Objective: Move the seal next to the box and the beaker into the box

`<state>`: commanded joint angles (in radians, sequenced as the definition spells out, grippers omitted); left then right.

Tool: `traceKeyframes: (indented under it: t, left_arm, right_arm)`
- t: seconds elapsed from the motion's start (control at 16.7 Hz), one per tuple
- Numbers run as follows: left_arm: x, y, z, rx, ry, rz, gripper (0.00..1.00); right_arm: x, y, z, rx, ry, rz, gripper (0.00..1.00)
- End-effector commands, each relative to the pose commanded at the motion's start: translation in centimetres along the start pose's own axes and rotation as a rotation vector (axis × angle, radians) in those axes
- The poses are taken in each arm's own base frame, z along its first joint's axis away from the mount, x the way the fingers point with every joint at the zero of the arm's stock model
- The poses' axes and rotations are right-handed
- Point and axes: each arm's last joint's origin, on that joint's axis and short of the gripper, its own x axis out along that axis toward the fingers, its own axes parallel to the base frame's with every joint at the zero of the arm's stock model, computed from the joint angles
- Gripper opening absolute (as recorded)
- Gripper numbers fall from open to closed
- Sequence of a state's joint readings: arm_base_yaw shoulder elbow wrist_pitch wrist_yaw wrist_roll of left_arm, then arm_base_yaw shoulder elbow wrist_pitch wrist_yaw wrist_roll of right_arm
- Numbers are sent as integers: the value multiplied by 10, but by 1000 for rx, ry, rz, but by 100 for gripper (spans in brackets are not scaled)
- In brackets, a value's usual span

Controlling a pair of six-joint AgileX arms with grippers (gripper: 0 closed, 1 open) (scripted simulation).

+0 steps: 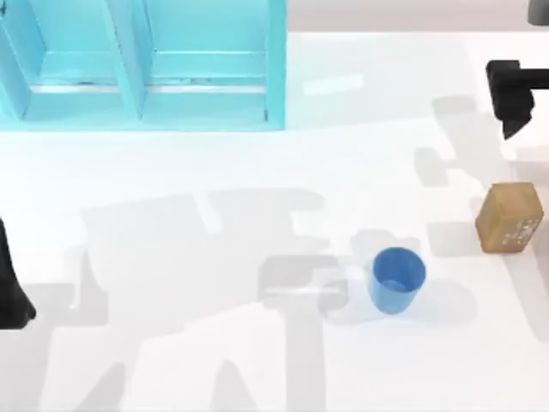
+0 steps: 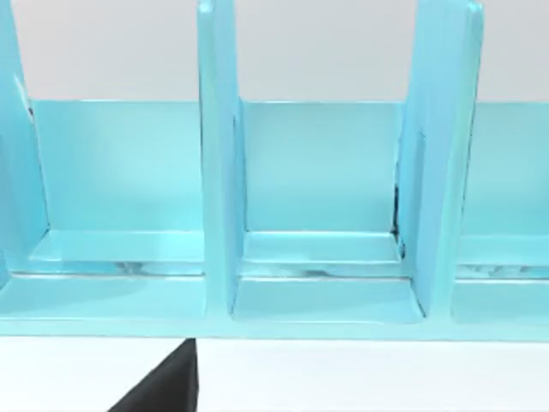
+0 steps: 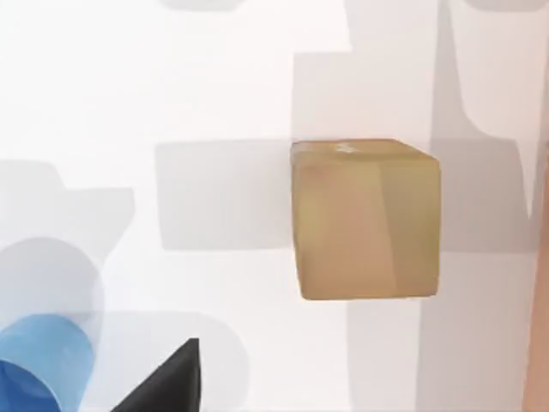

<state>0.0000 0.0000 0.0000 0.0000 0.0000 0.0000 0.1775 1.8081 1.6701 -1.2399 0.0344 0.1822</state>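
Observation:
The seal (image 1: 509, 218) is a tan-brown block with whitish markings, lying on the white table at the far right; in the right wrist view the seal (image 3: 366, 220) shows a plain side. To its left stands the beaker (image 1: 397, 279), a translucent blue cup, upright, whose edge appears as the beaker (image 3: 39, 360) in the right wrist view. The box (image 1: 141, 64) is a cyan case with upright dividers at the back left; its compartments (image 2: 322, 202) face the left wrist camera. My right gripper (image 1: 513, 116) hangs behind the seal, apart from it. My left gripper (image 1: 17, 309) is parked at the table's left edge.
Broad white table surface (image 1: 214, 343) lies between the box and the two small objects. Arm shadows fall across the middle. The seal sits close to the table's right edge.

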Motion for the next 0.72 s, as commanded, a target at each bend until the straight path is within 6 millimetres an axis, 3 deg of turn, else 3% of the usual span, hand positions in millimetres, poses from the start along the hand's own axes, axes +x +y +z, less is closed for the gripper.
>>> traceKeyframes:
  t: [0.18, 0.54, 0.72]
  left_arm:
    - [0, 0, 0, 0, 0, 0, 100]
    - [0, 0, 0, 0, 0, 0, 100]
    - [0, 0, 0, 0, 0, 0, 100]
  right_arm:
    - [6, 12, -4, 3, 20, 6, 100]
    - [44, 84, -41, 10, 145, 10, 100]
    - [57, 109, -61, 9, 190, -1, 100]
